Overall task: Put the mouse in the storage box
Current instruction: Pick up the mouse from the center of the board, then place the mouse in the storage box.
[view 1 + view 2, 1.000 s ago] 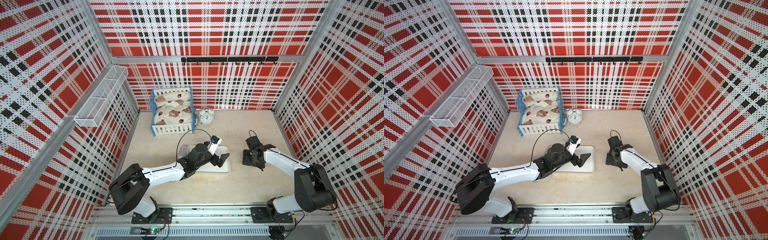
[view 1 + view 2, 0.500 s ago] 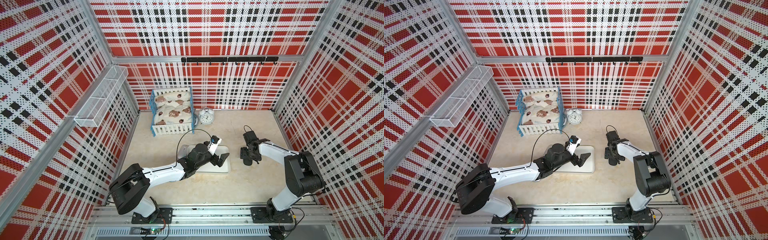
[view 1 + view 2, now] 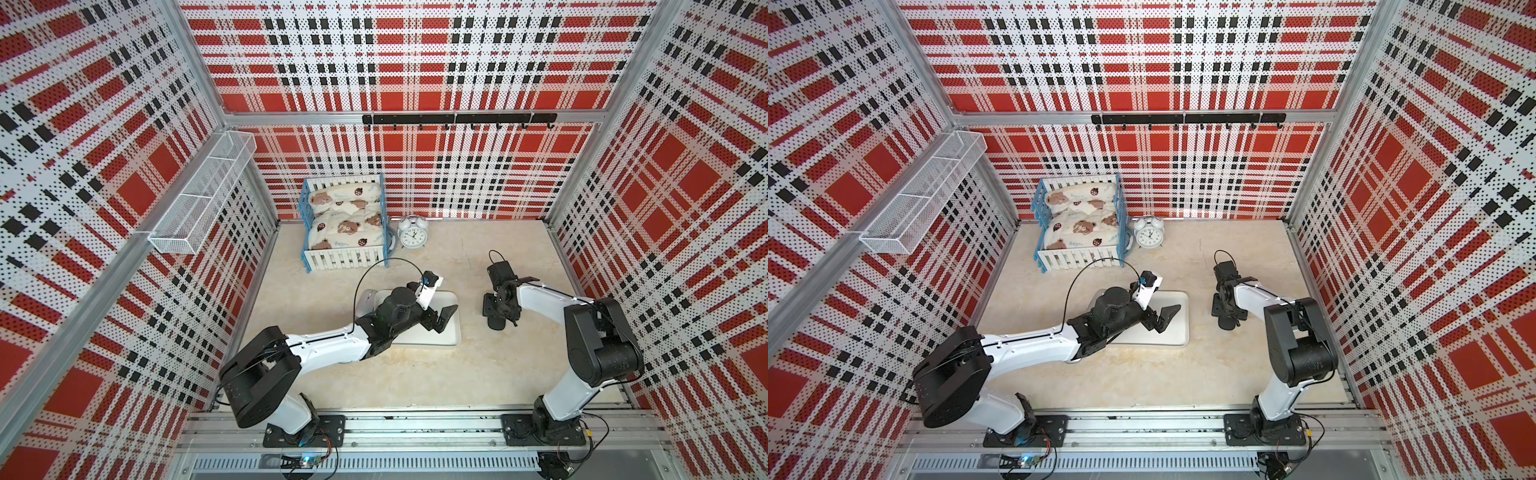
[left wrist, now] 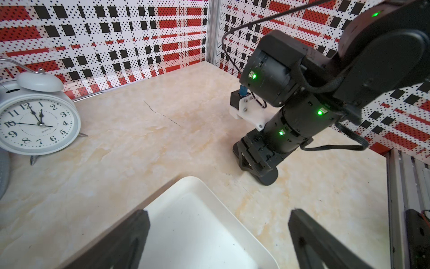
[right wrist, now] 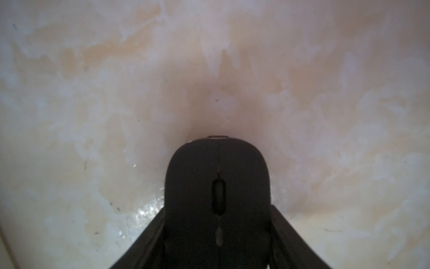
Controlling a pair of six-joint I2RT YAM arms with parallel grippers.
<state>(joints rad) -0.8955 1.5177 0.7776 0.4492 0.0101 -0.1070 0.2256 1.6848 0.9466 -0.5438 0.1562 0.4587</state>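
mouse [image 5: 217,198], black with a scroll wheel slot, is sitting between the right gripper's fingers [image 5: 149,240], which are pressing against its two sides. in both top views the right gripper [image 3: 500,312] is pointing down at the marbled tabletop [image 3: 415,374], gripping the mouse [image 3: 1226,323] well to the right of the storage box [image 3: 453,340], apart from it. in the left wrist view the mouse's lower end [image 4: 267,178] is looking as if it is touching the tabletop, though i cannot tell for sure. the white storage box [image 4: 186,184] is lying flat in front of the left arm, and the left gripper [image 3: 441,319] is hovering over its right part with jaws spread wide and nothing between them. a white alarm clock [image 3: 412,237] is standing near the back wall, just beside a blue-and-white toy crib [image 3: 345,232].
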